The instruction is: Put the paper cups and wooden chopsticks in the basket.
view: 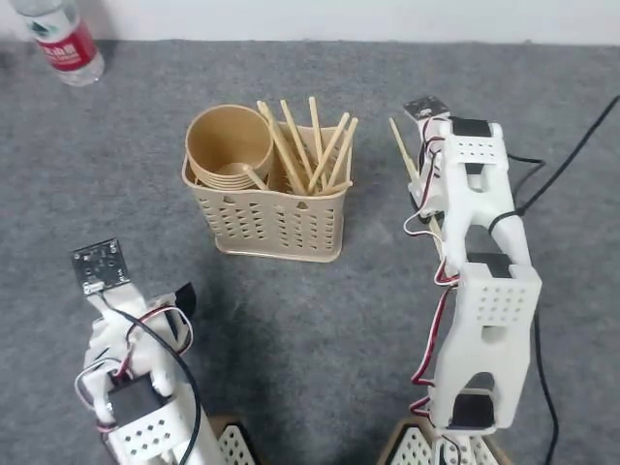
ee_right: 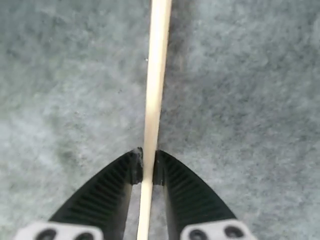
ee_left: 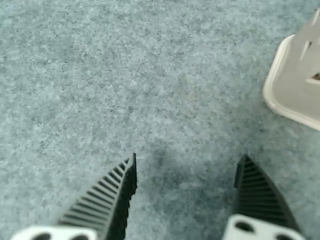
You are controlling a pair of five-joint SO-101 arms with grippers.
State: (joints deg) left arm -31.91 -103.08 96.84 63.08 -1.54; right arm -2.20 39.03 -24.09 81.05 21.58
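Note:
A beige perforated basket (view: pixel 271 218) stands mid-table on grey carpet. Stacked paper cups (view: pixel 229 143) sit in its left half, and several wooden chopsticks (view: pixel 312 145) lean in its right half. A corner of the basket (ee_left: pixel 295 80) appears in the left wrist view. My right gripper (ee_right: pixel 146 167) is shut on a single wooden chopstick (ee_right: pixel 156 75), which sticks out to the right of the basket, chopstick (view: pixel 404 147), beside the right arm. My left gripper (ee_left: pixel 185 175) is open over bare carpet at the near left, left of the basket, with nothing between its fingers.
A plastic water bottle (view: pixel 60 41) with a red label lies at the far left corner. Black cables (view: pixel 572 160) trail along the right side. Carpet around the basket is free in front and to the left.

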